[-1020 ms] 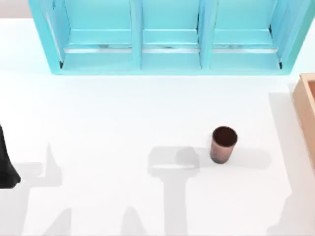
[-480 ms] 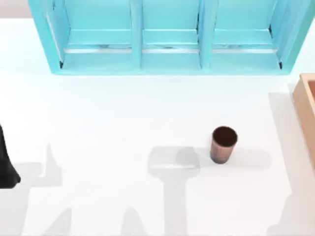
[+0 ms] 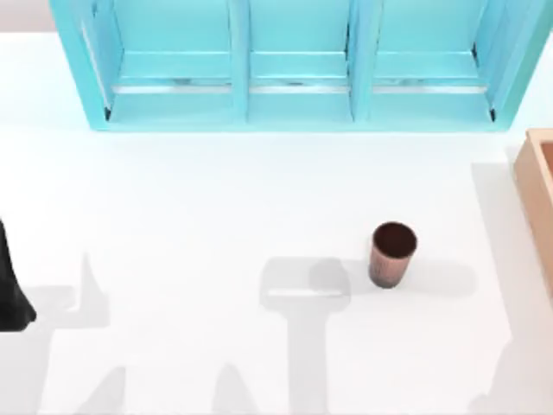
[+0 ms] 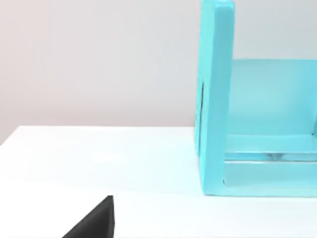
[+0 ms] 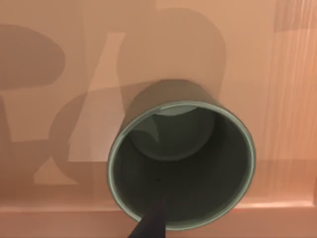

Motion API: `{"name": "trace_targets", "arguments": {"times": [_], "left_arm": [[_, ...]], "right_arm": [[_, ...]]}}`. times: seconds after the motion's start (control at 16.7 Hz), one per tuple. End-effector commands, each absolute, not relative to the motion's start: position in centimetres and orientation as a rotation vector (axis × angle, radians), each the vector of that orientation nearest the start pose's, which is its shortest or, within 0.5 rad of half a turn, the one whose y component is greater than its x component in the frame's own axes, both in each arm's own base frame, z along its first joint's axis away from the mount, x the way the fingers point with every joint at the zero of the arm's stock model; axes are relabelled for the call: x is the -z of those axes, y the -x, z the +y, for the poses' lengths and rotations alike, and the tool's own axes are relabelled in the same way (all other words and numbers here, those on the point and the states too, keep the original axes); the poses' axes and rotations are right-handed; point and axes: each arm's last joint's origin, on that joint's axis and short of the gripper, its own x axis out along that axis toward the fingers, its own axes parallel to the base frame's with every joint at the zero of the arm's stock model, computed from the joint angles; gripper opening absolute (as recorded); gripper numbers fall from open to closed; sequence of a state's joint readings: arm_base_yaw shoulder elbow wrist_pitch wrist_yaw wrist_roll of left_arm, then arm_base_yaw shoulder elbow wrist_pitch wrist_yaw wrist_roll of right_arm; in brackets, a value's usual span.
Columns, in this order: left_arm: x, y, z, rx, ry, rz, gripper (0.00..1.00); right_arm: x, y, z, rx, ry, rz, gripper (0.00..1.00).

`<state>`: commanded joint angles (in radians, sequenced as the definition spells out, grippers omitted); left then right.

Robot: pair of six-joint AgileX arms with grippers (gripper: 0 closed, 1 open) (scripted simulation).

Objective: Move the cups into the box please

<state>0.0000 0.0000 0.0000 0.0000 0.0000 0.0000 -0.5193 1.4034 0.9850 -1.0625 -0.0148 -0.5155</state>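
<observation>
Olive-grey cup (image 5: 181, 166) upright on box (image 3: 537, 186) floor; coppery cup (image 3: 392, 254) on worktop (image 3: 190, 225), box at its 3 o'clock. Claw states: can't tell.

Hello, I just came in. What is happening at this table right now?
The arms are moving cups into a wooden box at the table's right edge. The right wrist view looks down into the olive-grey cup, upright on the box's tan floor, with one dark finger at its rim. The reddish-brown cup stands upright on the white table, right of centre, not yet moved. The left arm is parked at the left edge.
</observation>
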Motion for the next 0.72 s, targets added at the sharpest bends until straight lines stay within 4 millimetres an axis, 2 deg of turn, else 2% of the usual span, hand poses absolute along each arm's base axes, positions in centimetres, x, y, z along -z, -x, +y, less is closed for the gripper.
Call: {"name": "trace_targets", "arguments": {"times": [0.6,0.72], "left_arm": [[-16.0,-10.57,-0.12,0.0,0.0,0.0,1.0],[-16.0,-10.57,-0.12,0.0,0.0,0.0,1.0]], "right_arm": [[-21.77,-20.85,-11.73,0.028,0.02,1.485,1.0],[-22.6,-21.02,-11.86,0.025,0.016,1.487,1.0]]}}
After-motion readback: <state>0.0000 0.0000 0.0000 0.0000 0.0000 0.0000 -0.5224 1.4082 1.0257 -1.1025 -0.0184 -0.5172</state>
